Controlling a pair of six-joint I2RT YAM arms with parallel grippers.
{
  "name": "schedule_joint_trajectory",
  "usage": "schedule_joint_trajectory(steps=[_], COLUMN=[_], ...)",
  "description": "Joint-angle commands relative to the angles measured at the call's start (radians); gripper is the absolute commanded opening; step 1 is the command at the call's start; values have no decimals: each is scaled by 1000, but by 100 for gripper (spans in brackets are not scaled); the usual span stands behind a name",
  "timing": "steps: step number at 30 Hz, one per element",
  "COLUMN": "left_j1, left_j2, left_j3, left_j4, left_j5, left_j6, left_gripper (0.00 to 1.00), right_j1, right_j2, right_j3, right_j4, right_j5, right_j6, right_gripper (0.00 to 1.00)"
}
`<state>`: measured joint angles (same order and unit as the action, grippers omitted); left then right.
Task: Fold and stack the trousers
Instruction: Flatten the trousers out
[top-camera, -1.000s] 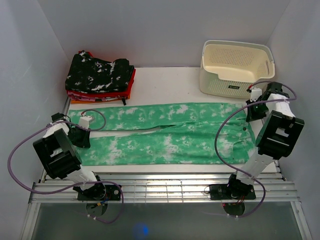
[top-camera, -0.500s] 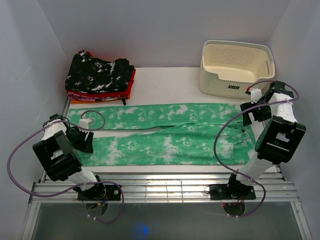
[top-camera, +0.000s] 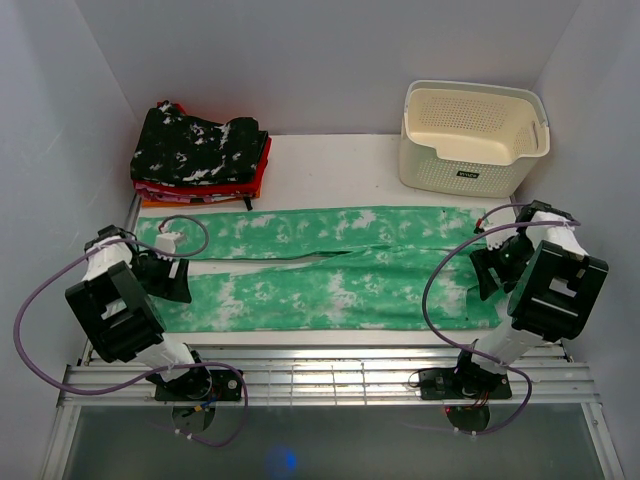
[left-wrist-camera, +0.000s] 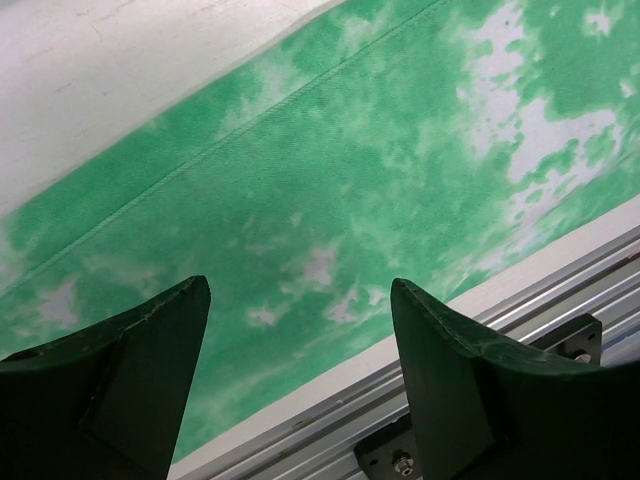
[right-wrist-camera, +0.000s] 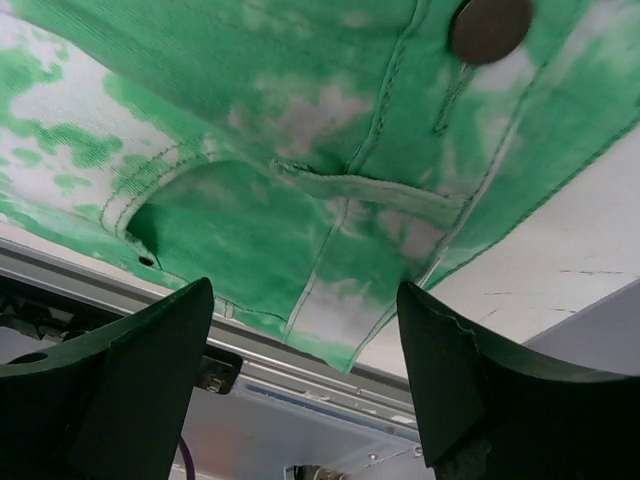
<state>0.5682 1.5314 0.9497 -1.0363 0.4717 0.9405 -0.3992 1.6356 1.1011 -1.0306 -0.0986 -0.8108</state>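
Two-handed pickup stage, apparently; no fold yet. Poised with left claw (left-wrist-camera: 300, 292) spread apart over the near leg's end, right claw (right-wrist-camera: 305, 295) apart over the waist of bright green, white-blotched cloth trousers (top-camera: 330, 270) lying flat on the white tabletop (top-camera: 330, 170). Next: pinch both ends, fold near leg over far. Beyond, not obstructing: cream perforated plastic basket (top-camera: 455, 168), stack of folded black-speckled and red clothes (top-camera: 200, 148).
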Motion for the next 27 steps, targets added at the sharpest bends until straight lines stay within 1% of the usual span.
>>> schedule_joint_trajectory(steps=[1,4,10,12,15,16,18,19,22,24,27], left_j1=[4,4,4,5,7,12,19,19,30,44,61], left_j2=[-33,-40,-30,-36,-37,-36,-30,-27,-8,13,21], left_j3=[-44,-78,-57,-55,-46,-43,-35,-34,-60,-81,-114], left_j4=[34,64,59,61,68,70,76,79,113,143,148], left_j5=[18,5,-7,-10,-16,-15,-13,-16,-48,-80,-85], left_j6=[-20,-38,-62,-62,-66,-71,-78,-81,-85,-78,-45], left_gripper=[84,85,85,85,85,86,86,86,85,83,76], right_j1=[-19,-30,-52,-55,-61,-69,-78,-93,-133,-154,-187], right_j2=[-45,-39,-43,-30,22,38,73,79,86,78,70], right_j3=[-35,-43,11,25,14,10,5,5,6,3,5], right_j4=[78,95,89,87,87,86,89,92,90,95,99], right_j5=[20,-18,-88,-90,-81,-76,-72,-58,-24,3,34], right_j6=[27,39,58,59,50,48,35,27,-2,-39,-63], right_gripper=[79,78,77,76,65,55,44,30,8,8,8])
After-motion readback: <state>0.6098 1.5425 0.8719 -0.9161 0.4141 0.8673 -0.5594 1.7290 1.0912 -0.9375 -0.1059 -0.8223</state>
